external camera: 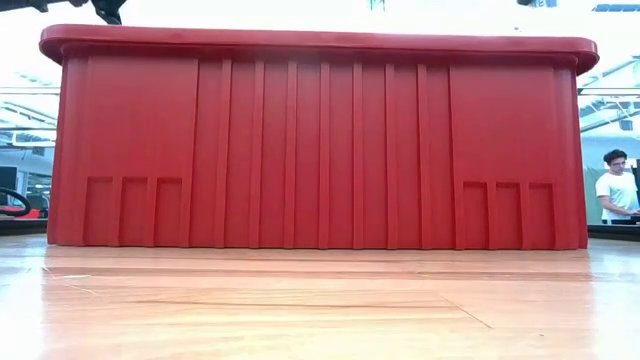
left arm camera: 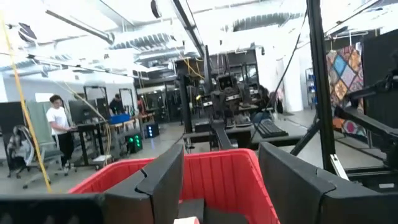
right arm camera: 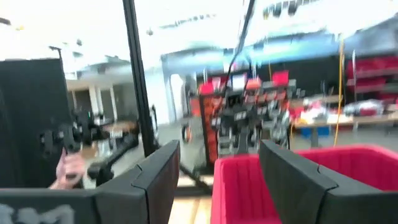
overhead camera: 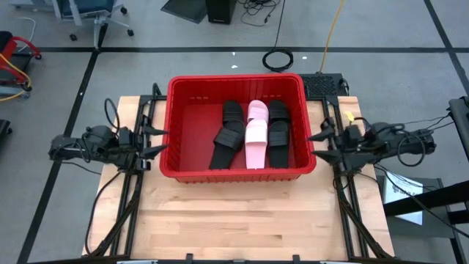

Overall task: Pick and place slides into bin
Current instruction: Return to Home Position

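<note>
"If you count from above, what's left to do?"

"Little, I'd judge: six slides (four black, two pink) lie in the bin, none on the counter. Your left pincer and right pincer flank it, both open and empty."

Grey lined floor, office chair, wooden table, coiled cable

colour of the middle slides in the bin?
Light pink. The pink slides show best in the high view.
</note>
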Robot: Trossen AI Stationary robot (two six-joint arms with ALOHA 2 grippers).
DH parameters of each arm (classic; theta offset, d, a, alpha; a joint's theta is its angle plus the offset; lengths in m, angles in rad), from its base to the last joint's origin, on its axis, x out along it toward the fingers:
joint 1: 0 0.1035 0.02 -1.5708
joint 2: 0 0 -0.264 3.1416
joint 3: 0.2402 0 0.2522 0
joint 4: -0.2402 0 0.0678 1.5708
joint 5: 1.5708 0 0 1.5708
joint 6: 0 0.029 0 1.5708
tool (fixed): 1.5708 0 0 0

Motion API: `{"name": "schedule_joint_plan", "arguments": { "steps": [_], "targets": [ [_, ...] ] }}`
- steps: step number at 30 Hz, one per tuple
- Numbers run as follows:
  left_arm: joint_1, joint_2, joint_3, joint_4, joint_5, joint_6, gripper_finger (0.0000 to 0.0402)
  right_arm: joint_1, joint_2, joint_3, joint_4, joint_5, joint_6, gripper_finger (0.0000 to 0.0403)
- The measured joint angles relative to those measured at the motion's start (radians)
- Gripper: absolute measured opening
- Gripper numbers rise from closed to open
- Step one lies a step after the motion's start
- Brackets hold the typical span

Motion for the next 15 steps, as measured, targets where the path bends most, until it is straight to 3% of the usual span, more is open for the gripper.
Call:
{"name": "schedule_joint_plan", "arguments": {
  "steps": [11,15],
  "targets": [
    [0.0,-0.105,-0.055,-0.007,0.0,0.03,0.0214,0.0,-0.363,-0.17,0.028,0.001,-0.077,0.021],
    [0.0,-0.104,-0.055,-0.048,-0.001,0.051,0.0214,0.0,-0.382,-0.19,0.005,0.025,-0.11,0.021]
  ]
}}
